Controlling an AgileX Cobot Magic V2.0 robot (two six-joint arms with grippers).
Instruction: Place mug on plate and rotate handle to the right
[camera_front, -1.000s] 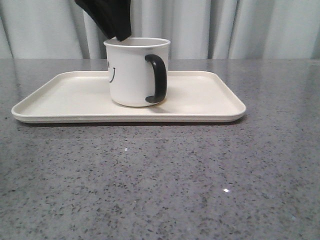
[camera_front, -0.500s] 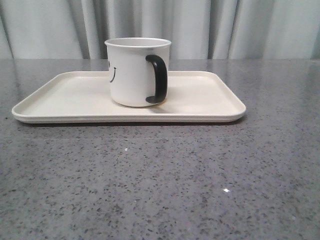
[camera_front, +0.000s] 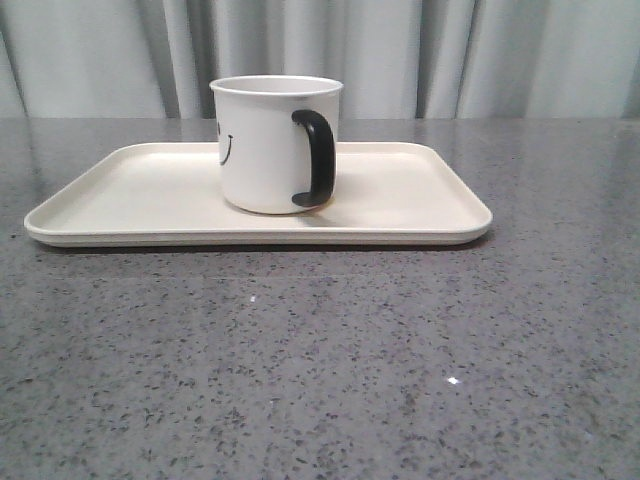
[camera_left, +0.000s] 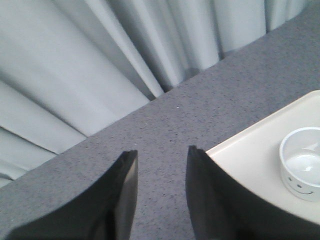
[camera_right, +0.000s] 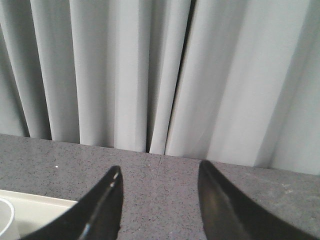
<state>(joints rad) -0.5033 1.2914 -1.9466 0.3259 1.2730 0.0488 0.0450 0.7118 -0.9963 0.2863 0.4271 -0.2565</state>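
Front view: the mug (camera_front: 268, 145) stands upright on the plate (camera_front: 120, 205), about at the plate's middle, with the handle (camera_front: 315, 158) on its right side but turned partly toward the viewer and the smiley face just showing at its left edge; no arm is in this view. Placement looks done, and the rotation appears nearly or wholly done; if any move remains, it calls for a small turn of the mug so the handle points squarely right, without sliding the mug off its spot. The bench (camera_front: 320, 380) is speckled grey stone, backed by pale pleated curtains (camera_front: 480, 55). Left wrist view: the left pincer (camera_left: 159, 162) hangs open and empty above the bench (camera_left: 200, 107), apart from the plate (camera_left: 250, 155) and the mug (camera_left: 301, 162), whose inside is empty. Right wrist view: the right pincer (camera_right: 160, 182) is likewise open and empty, facing the curtains (camera_right: 150, 70), with a corner of the plate (camera_right: 40, 207) beside it.
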